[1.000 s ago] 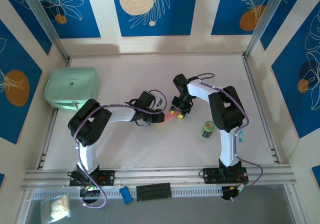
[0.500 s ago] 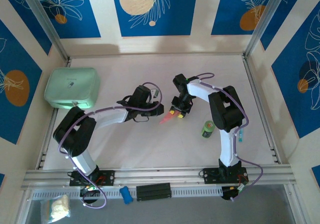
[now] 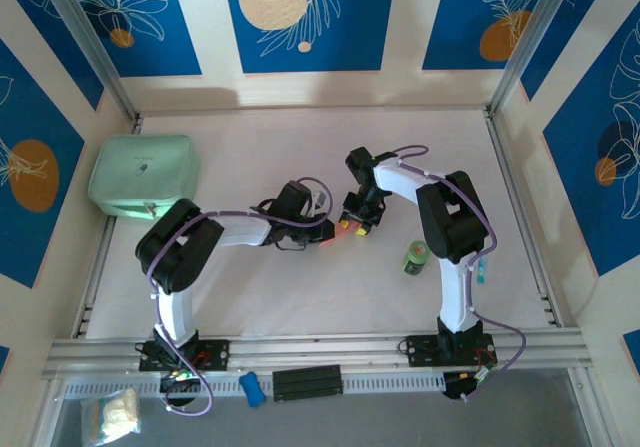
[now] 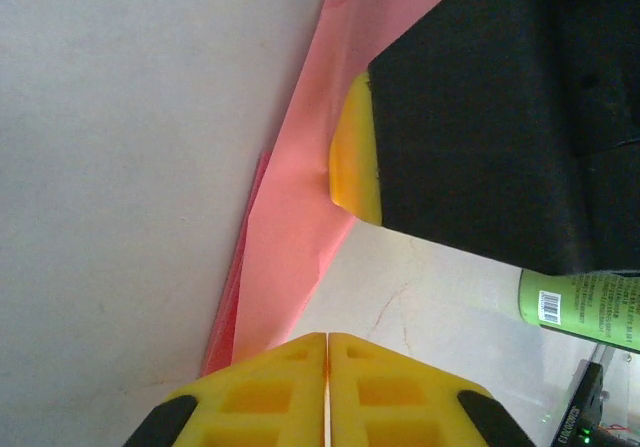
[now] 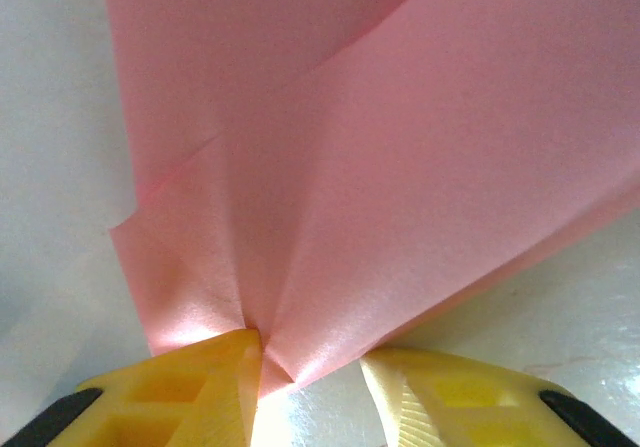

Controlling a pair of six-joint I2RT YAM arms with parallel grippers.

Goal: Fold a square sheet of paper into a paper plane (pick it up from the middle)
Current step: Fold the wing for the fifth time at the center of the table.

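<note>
And there it was, mid-desk in the top view: both arms leaning in over the pink paper, which showed as a small red sliver just right of centre of the frame, between the two pincers.

The left pincer was clenched, its yellow fingertips pressed flat together with no gap at the bottom of its own camera. The paper's narrow lower end ran right up to them. Whether a thin edge was nipped in there, I couldn't tell.

The right pincer stood partly released, with bare desk showing between its fingers. One of its fingers touched the gathered corner of the paper, where several creases fanned out. From the left wrist camera, that same yellow tip bore on the paper's edge, upper centre of the frame.

Progress, as I judged it: well under way. The sheet was already creased and layered into a long, narrow, tapering shape, so the early folds looked done. It lay low on the desk, not yet a finished dart; wing folds and a firm centre crease seemed left to do.

The green can sat off at centre right, and the mint-green case at upper left, both well apart from the action.
</note>
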